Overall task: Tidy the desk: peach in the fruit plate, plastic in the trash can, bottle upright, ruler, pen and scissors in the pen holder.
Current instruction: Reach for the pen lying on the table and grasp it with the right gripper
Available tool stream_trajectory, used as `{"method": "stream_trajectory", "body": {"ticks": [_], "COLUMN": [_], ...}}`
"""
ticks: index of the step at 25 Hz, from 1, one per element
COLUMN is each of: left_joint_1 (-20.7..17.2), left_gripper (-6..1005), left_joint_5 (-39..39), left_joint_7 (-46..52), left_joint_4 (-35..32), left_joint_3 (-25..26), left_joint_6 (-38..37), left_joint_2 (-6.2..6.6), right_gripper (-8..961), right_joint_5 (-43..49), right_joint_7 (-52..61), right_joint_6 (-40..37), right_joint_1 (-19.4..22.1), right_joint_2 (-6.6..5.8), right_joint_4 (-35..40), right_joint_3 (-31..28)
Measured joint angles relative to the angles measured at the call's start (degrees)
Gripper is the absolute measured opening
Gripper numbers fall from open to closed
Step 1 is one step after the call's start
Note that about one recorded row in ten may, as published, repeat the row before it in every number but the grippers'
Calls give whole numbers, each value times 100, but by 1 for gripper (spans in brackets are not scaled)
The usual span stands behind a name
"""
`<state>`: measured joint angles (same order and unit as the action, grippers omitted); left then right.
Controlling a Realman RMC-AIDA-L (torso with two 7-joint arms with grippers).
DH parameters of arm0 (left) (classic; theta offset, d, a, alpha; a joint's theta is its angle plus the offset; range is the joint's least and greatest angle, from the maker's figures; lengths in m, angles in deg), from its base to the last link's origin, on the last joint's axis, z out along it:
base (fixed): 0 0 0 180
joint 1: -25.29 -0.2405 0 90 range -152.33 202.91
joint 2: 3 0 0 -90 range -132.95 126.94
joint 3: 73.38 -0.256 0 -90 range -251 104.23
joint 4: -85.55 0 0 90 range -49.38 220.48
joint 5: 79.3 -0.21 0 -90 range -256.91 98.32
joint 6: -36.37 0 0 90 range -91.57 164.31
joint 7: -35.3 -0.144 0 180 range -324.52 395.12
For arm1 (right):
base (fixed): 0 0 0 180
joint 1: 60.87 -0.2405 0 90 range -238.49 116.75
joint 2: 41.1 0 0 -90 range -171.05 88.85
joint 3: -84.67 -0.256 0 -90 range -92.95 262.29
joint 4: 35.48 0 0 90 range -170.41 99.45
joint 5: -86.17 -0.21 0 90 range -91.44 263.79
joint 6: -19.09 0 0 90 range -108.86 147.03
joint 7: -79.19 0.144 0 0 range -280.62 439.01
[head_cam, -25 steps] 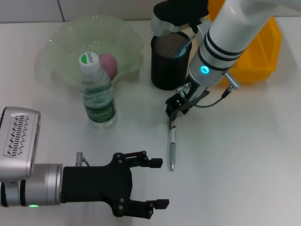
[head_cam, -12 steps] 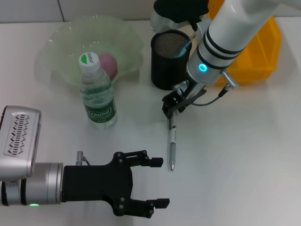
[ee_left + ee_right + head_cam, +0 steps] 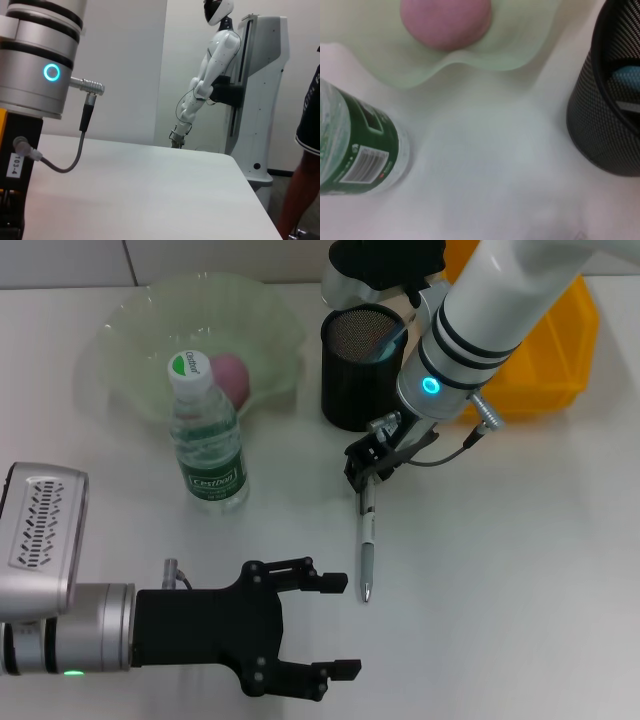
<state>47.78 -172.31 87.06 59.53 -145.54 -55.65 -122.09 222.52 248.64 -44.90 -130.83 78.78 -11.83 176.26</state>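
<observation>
Down low on the left, the left gripper (image 3: 335, 628) waits with its claw wide and holding nothing. The bottle (image 3: 206, 435) stands up beside the fruit plate (image 3: 130, 335), which holds the peach (image 3: 229, 373). The right gripper (image 3: 366, 468) pinches the top of the pen (image 3: 366, 545), probably to lift it into the pen holder (image 3: 362, 365) just behind.
</observation>
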Motion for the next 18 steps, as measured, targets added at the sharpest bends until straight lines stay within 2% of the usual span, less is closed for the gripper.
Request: {"method": "stream_trajectory", "body": {"ticks": [18], "left_joint_1": [35], "left_gripper": [832], "left_joint_5": [46], "left_joint_7": [-70], "left_joint_4": [81], "left_joint_3": [0], "left_joint_6": [-18], "left_joint_2": [0], "right_gripper": [216], "right_joint_5": [-5], "right_joint_7": [0], "right_joint_6": [3], "right_joint_1": [49], "right_joint_2": [0], "right_joint_4": [-105], "right_joint_3": [33]}}
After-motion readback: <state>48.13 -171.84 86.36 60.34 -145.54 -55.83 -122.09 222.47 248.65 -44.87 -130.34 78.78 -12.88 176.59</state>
